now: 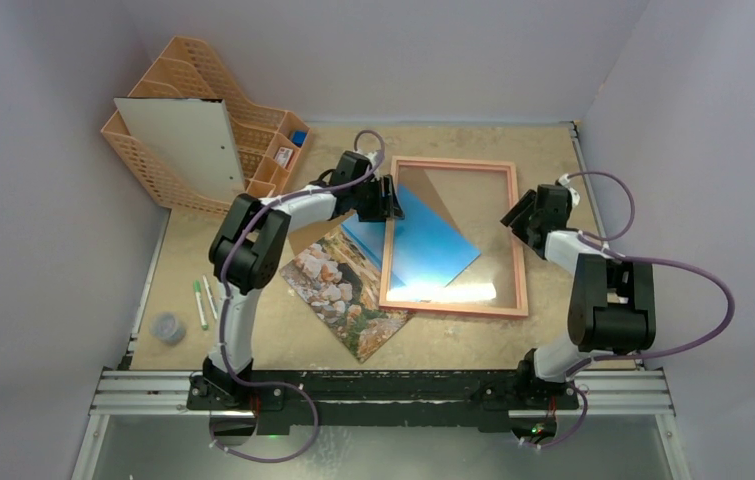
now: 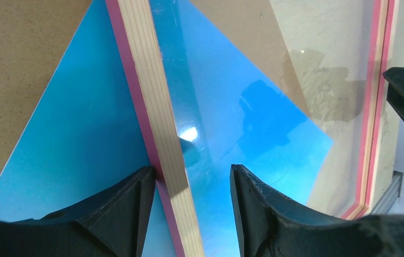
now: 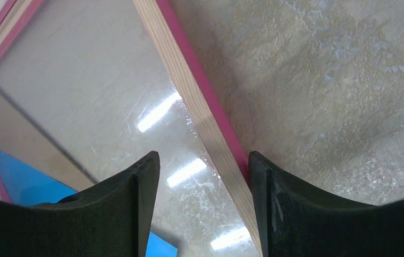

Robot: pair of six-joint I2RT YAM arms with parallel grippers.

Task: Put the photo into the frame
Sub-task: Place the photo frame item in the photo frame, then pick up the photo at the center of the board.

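The frame lies flat at mid-table, pale wood side up, pink edge outside. The photo lies slanted beneath it: its rocky end sticks out to the left and its blue sky shows through the pane. My left gripper is open astride the frame's left rail, with the outer finger against the pink edge and the inner one over the blue photo. My right gripper is open astride the right rail. Its outer finger touches the pink edge and its inner finger hangs over the glass.
A brown backing board lies under the photo. An orange desk organiser with a white board leaning on it stands at the back left. Pens and a small grey round thing lie near the left edge.
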